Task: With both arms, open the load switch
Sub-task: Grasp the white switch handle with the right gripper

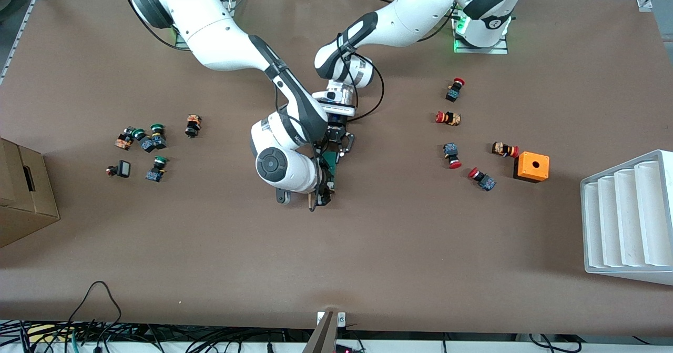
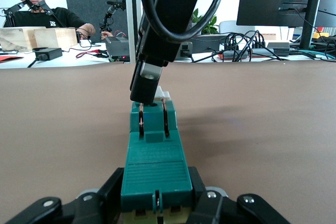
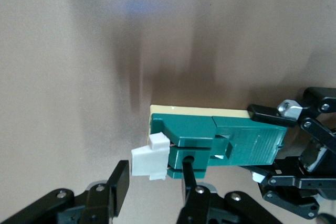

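Observation:
The load switch (image 1: pixel 330 159), a narrow dark-green block with a white end piece (image 3: pixel 149 161), is held above the brown table near its middle. My left gripper (image 2: pixel 156 182) is shut on one end of the green body (image 2: pixel 155 169); it also shows in the right wrist view as the left gripper (image 3: pixel 294 156). My right gripper (image 3: pixel 155 170) is at the switch's other end, open, with its fingers on either side of the white end piece. One finger (image 3: pixel 190 178) lies against the green body and the other finger (image 3: pixel 119 179) stands a little off the white piece. From the front, the right gripper (image 1: pixel 322 194) is partly hidden by its own wrist.
Red-capped push buttons (image 1: pixel 448 117) and an orange box (image 1: pixel 531 166) lie toward the left arm's end, with a white ribbed tray (image 1: pixel 625 216) at that edge. Green-capped buttons (image 1: pixel 152 137) and a cardboard box (image 1: pixel 23 195) sit toward the right arm's end.

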`<state>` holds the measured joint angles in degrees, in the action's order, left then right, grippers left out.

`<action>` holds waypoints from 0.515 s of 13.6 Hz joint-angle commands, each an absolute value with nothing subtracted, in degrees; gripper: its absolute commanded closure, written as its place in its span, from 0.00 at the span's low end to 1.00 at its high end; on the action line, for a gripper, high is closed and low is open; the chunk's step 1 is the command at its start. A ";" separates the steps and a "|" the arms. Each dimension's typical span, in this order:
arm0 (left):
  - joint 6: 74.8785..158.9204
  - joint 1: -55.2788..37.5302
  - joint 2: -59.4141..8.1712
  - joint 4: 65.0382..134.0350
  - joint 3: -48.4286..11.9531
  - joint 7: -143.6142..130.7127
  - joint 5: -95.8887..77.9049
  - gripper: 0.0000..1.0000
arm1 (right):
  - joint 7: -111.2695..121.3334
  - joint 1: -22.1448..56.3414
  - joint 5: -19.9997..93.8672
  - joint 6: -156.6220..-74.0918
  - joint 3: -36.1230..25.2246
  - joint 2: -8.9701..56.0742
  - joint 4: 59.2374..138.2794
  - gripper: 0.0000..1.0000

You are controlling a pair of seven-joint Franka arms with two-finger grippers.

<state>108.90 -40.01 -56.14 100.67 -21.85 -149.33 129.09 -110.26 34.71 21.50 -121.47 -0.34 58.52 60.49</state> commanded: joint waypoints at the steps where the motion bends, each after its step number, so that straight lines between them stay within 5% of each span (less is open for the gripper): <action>1: 111.18 -40.96 -60.20 92.55 -21.45 -148.01 131.31 0.64 | -110.83 34.81 22.15 -120.85 -0.79 57.57 61.43 0.66; 7: 111.18 -41.57 -60.73 91.67 -21.45 -148.01 131.13 0.65 | -110.74 34.80 21.97 -121.29 -0.35 54.67 65.21 0.66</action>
